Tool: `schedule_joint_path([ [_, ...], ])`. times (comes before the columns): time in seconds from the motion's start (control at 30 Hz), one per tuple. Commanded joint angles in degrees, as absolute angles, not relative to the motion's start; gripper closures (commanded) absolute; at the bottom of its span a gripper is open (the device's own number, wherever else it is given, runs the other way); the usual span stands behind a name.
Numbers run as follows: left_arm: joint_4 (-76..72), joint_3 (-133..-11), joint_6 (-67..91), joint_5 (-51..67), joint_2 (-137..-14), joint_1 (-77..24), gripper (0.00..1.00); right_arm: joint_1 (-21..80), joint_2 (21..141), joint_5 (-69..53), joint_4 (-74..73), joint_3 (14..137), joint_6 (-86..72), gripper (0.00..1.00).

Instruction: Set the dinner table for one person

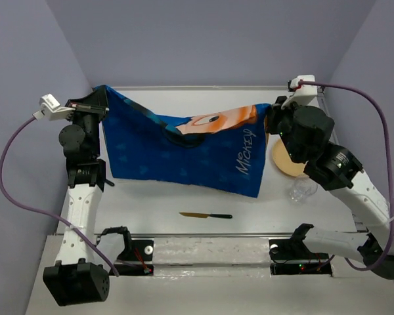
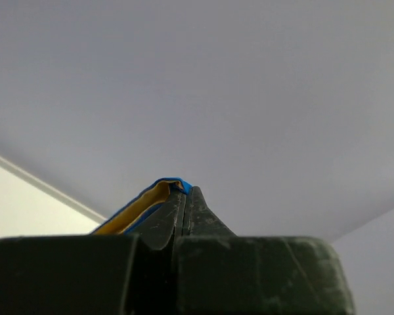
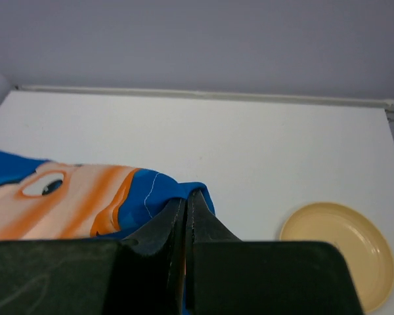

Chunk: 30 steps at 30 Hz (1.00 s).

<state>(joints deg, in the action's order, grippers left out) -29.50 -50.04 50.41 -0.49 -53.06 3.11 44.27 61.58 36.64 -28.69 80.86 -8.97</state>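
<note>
One word to call, and I read it from the top view: "Mickey", in white letters (image 1: 246, 152) of a handwritten style, on the blue cloth placemat (image 1: 184, 161). It sits on the cloth's right-hand part, turned on its side. It runs up the fabric just below the orange cartoon face (image 1: 213, 121), toward the corner pinched in my right gripper (image 3: 187, 197). My right wrist camera catches the cartoon eye and orange print but no lettering. My left wrist camera shows only a blue and yellow cloth edge, nothing legible.
</note>
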Motion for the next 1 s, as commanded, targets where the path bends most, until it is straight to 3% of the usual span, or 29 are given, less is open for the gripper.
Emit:
schedule_joint_path([
  [0.0,-25.75,-52.90,49.22,5.53,-55.01,6.06,1.00,42.81,62.57,38.94,-24.45,84.64,-3.87,1.00],
  [0.27,-26.45,-60.72,50.45,8.43,-67.65,7.64,1.00,20.69,75.11,19.64,-16.88,88.22,-5.27,1.00],
  [0.53,-23.39,-79.17,50.45,11.95,-79.79,8.44,1.00,12.31,91.12,12.74,-18.10,109.91,-3.43,1.00],
  [0.67,-22.06,-84.37,50.80,14.23,-81.12,9.58,1.00,11.16,91.67,11.34,-19.60,115.05,-2.02,1.00],
  [0.77,-21.80,-83.07,50.10,14.50,-79.38,9.67,1.00,11.16,89.05,10.64,-20.13,110.95,-2.98,1.00],
  [0.87,-23.20,-74.65,50.62,15.20,-76.21,9.67,1.00,11.16,85.79,9.15,-20.04,103.48,-5.09,1.00],
  [0.97,-26.89,-60.95,52.29,15.47,-69.11,9.67,1.00,11.16,79.73,7.21,-17.50,88.28,-8.87,1.00],
])
